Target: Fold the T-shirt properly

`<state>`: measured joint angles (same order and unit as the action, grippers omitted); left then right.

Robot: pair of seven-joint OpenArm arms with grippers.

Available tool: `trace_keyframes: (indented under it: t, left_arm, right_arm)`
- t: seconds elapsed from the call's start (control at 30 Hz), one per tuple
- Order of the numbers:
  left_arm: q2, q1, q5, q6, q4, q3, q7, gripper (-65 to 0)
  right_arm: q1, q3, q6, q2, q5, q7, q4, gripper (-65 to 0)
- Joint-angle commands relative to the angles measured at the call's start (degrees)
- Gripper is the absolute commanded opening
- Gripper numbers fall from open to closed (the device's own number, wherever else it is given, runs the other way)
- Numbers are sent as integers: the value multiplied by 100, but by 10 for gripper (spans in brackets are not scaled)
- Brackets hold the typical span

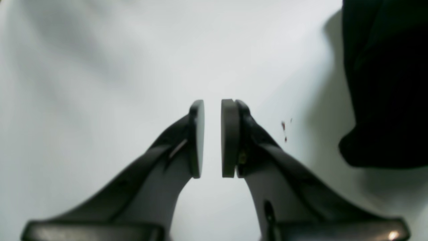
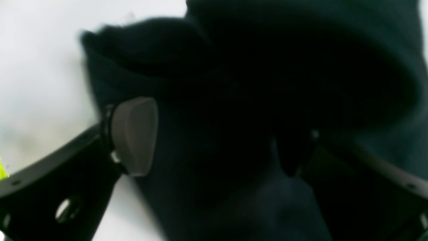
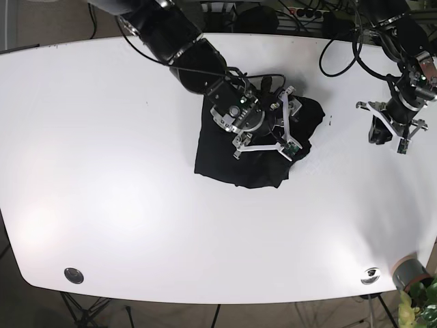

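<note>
white table [image 3: 102, 171] | black T-shirt [image 3: 225, 157] bunched | no writing legible

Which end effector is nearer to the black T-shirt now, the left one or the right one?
The right. The right end effector is over the black T-shirt, its fingers spread across the cloth. The left end effector is off to the side above bare table.

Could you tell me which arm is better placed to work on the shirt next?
The right. Its gripper is open right over the shirt, while the left gripper hangs over bare table, off to the shirt's side.
</note>
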<state>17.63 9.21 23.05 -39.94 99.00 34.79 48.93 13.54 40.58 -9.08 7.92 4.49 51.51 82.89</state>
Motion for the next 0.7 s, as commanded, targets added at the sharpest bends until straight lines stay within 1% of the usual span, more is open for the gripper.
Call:
trace_keyframes:
  t: [0.0,0.07,0.1,0.17,0.23,0.3,0.4,0.53,0.6,0.67]
  left_arm:
    - [123,-38,108,-6,100,60,-141,-582]
    - [123,59,108,-6,100,139,-150,-582]
    - [114,103,126,-6,117,201,-150,-582]
    - [105,129,144,-6,117,201,-150,-582]
    - [105,129,144,-6,117,139,-150,-582]
    - [105,129,144,-6,161,113,-150,-582]
    - [9,129,126,-6,328,16,-150,-582]
    - [-194,129,100,-6,583,-46,-150,-582]
    - [-237,120,100,-6,627,-257,-141,-582]
    - [-229,112,100,-6,636,-520,-141,-582]
  right_arm:
    - [523,-80,7,108,505,-276,-179,-135]
    - [760,-71,7,108,891,-320,-338,-135]
    - [945,-71,7,108,1182,-381,-417,-135]
    - [1103,-80,7,108,1454,-434,-417,-135]
    - [1209,-256,7,108,1700,-443,-408,-135]
    - [1226,-581,7,108,1867,-443,-390,-135]
    - [1147,-1020,7,108,1973,-443,-30,-135]
    - [875,-1521,7,82,1964,-425,515,-135]
    - [804,-1768,7,-85,2008,-417,709,-135]
    - [716,-1794,7,-208,2017,-408,796,-135]
